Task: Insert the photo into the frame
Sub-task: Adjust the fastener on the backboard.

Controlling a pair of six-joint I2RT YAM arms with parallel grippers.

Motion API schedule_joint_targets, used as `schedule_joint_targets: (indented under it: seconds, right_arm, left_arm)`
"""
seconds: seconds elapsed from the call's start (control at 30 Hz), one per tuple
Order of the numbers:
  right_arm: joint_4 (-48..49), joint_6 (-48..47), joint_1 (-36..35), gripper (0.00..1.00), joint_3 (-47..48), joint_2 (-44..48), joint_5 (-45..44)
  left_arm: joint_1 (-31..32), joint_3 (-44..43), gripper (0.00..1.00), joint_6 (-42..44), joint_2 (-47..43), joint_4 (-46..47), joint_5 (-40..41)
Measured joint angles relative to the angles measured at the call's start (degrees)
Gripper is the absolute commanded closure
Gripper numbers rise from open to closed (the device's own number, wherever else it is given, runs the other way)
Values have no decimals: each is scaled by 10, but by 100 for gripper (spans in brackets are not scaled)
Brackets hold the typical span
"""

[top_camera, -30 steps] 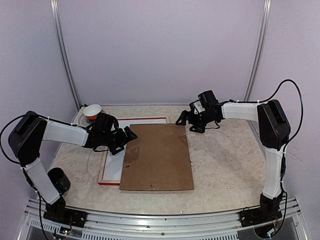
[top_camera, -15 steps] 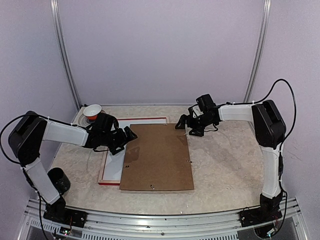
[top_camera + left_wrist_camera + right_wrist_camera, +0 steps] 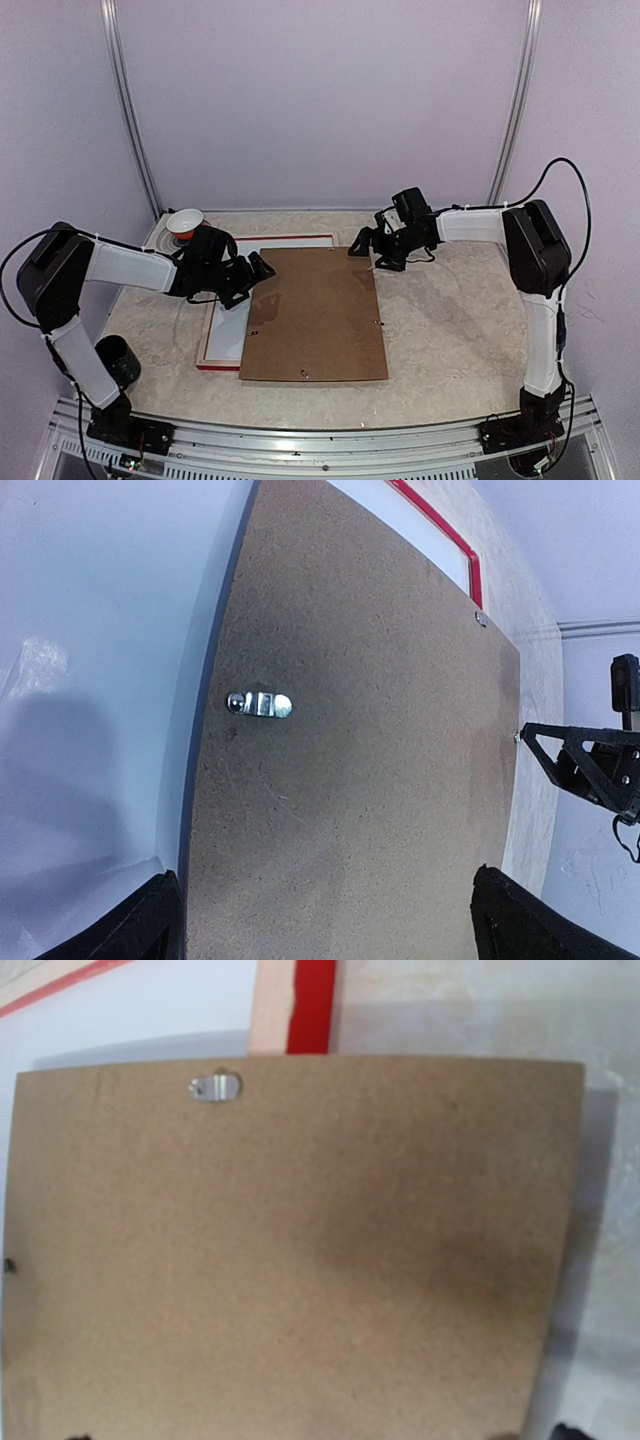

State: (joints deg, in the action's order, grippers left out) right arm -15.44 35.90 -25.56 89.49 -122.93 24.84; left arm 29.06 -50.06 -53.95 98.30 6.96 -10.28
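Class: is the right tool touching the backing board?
Cannot tell. Top view: right tool sits at the far corner of the backing board; neither contact nor gap shows.

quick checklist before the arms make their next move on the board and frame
1. Left gripper open, holding nothing: ok.
2. Right gripper open, holding nothing: ok.
3. Backing board squared over the frame: not ok, it lies offset to the right and covers only part.
4. Photo seated in the frame: cannot tell; only a white sheet shows inside it.
5. Grippers placed at board edges: ok, left over its left edge, right at its far right corner.
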Motion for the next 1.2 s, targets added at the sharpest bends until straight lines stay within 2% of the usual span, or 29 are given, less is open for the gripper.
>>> schedule_joint_targets:
  seconds: [1.2]
  right_arm:
    - [21,2,2,1,29,-27,24]
  left_arm:
    - [5,6,1,-3,5,13,-8]
